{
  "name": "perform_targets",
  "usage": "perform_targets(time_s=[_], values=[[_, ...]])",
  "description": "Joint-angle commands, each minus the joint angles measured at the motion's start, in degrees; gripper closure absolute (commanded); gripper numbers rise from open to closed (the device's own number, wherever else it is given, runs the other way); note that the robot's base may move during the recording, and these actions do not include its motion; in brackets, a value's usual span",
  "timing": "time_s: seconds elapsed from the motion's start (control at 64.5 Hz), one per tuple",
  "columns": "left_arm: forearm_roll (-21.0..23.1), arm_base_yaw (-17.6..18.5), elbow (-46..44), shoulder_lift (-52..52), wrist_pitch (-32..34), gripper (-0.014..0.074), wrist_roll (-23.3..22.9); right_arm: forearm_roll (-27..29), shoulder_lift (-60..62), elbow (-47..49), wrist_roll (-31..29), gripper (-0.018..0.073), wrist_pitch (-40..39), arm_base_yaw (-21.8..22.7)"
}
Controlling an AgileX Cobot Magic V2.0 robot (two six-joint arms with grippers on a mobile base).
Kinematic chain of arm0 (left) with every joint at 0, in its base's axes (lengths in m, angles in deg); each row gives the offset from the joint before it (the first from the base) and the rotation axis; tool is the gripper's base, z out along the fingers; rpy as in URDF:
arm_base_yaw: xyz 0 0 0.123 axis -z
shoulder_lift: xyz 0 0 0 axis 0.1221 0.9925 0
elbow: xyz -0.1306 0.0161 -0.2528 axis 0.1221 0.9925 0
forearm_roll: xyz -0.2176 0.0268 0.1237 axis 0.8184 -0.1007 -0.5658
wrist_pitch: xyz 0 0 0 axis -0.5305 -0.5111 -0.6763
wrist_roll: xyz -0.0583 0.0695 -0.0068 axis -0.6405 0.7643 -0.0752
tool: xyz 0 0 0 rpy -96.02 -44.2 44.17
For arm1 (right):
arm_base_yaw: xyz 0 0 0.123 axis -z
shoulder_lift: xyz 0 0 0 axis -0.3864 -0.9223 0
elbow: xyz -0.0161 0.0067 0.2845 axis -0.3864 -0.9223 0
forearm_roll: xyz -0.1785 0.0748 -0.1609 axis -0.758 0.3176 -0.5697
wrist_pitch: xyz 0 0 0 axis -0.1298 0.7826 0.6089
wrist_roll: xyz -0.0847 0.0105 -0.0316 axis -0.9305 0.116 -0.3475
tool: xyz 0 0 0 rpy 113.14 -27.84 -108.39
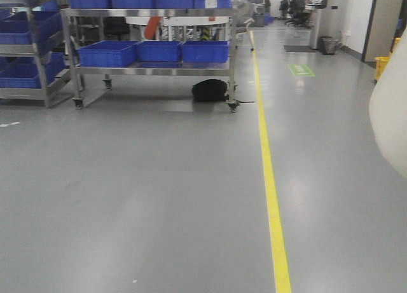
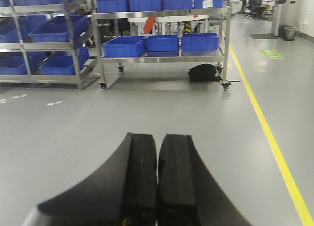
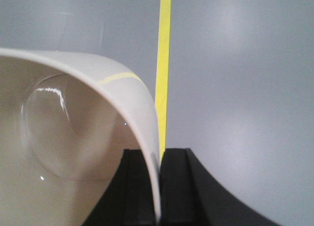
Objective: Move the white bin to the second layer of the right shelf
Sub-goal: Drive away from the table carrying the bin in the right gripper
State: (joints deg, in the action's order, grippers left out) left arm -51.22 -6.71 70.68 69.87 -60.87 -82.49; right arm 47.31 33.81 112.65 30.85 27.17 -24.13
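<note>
1. Pinches one side wall of the white bin [image 3: 73, 152] between the right fingers [image 3: 184, 187] at bottom centre of the right wrist frame, one finger inside the tub and the other outside.
2. Holds the bin in the air over the grey floor [image 1: 127, 197], filling the lower left of that frame, with the glossy cream interior facing the camera and the rim arching from the left edge down to the fingers.
3. Shows the same bin as a blurred pale shape at the right edge of the front frame.
4. Holds the left fingers [image 2: 142, 182] pressed together with nothing between them, at bottom centre of the left wrist frame.
5. Faces a yellow line [image 1: 270, 178] running from bottom centre towards the upper middle of the front frame.
6. Looks towards a wheeled steel cart [image 1: 152, 68] at upper left, loaded with blue crates [image 1: 108, 53], with a black bag [image 1: 210, 89] on the floor under its right end.
7. Catches a second rack [image 1: 39, 77] of blue crates at the far left edge.
</note>
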Motion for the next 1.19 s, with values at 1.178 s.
perform_targets(time_s=[1.178], values=[[0.3,0.2,2.1,-0.8,4.8,0.0512,-0.1,-0.3,0.3,1.7,-0.3,0.0482,-4.4,0.2]])
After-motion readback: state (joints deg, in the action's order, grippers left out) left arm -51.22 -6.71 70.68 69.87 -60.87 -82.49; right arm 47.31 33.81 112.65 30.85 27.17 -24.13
